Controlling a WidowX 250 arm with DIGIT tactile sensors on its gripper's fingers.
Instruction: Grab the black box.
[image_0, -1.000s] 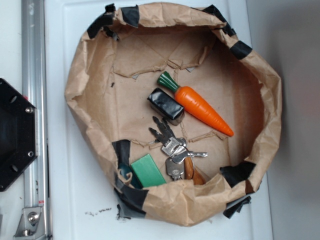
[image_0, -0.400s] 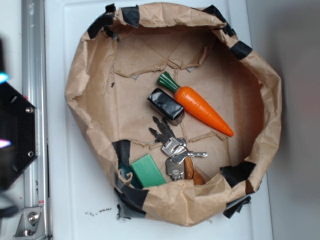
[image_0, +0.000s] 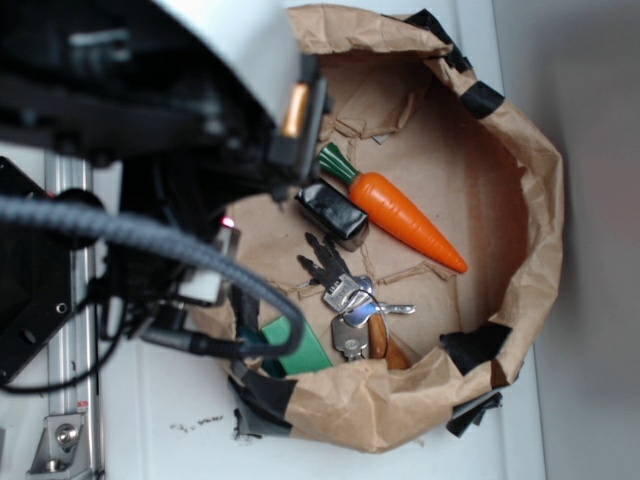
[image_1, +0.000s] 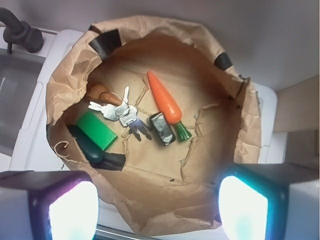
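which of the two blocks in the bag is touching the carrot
The black box, glossy and dark, lies against the carrot; the green block sits apart beyond the keys.

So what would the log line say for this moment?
phase: approach | end effector: above bag, empty | black box: in paper bag, touching carrot, ungrasped

Even indoor light, blurred arm (image_0: 130, 110) looming close, two glowing lamps (image_1: 72, 210) glaring in wrist view
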